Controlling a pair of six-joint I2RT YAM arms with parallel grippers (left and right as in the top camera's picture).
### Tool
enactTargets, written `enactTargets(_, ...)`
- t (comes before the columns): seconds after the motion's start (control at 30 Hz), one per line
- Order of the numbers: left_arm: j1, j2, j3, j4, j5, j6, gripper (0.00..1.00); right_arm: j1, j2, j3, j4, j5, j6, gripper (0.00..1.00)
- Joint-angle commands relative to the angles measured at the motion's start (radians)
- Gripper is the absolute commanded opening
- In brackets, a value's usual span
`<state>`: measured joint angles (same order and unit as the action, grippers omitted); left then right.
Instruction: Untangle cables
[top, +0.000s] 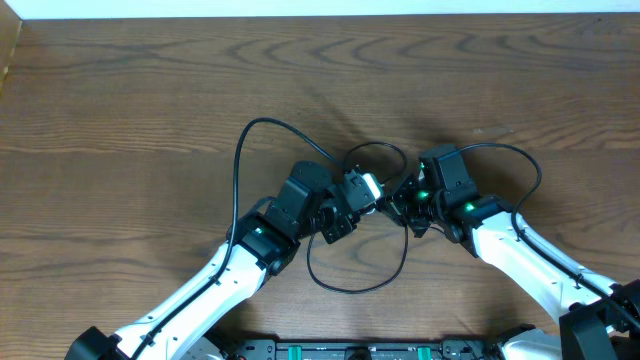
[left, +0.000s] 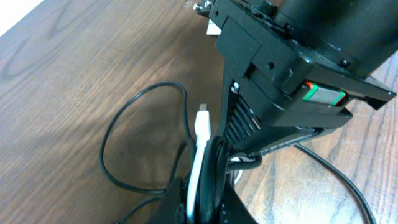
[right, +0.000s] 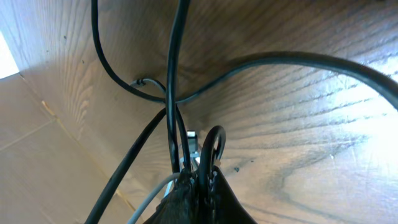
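At the middle of the table, the tangled cables are being gripped from both sides. The white cable is being clamped by the left gripper, a black loop by the right gripper.

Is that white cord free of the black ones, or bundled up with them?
Bundled: the white cord sits pinched beside a black cord in the shut left pincer.

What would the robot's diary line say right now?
left gripper: shut on white cable | right gripper: shut on black cable | cables: not yet untangled
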<state>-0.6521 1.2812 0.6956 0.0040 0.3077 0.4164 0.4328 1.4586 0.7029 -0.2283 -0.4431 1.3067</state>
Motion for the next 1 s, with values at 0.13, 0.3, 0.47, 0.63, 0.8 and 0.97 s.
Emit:
enactTargets(0.13, 0.019, -0.026, 0.039, 0.112, -0.319, -0.037, 0.08, -0.014, 0.016, -0.024, -0.155, 0.157, -0.115, 0.01)
enactTargets(0.3, 0.019, -0.026, 0.039, 0.157, -0.421, -0.080, 0.08, -0.057, 0.016, -0.024, -0.236, 0.213, -0.146, 0.01)
enactTargets(0.47, 0.019, -0.026, 0.039, 0.172, -0.472, -0.259, 0.08, -0.110, 0.008, -0.024, -0.281, 0.222, -0.291, 0.01)
enactTargets(0.63, 0.019, -0.026, 0.039, 0.138, -0.312, -0.381, 0.23, -0.130, -0.006, -0.024, -0.281, 0.134, -0.510, 0.02)
enactTargets(0.8, 0.019, -0.026, 0.039, 0.142, -0.137, -0.496, 0.53, -0.131, -0.007, -0.024, -0.288, 0.077, -0.564, 0.12)
enactTargets(0.97, 0.030, -0.026, 0.039, 0.155, -0.198, -0.727, 0.62, -0.132, -0.007, -0.024, -0.289, 0.077, -0.564, 0.19)
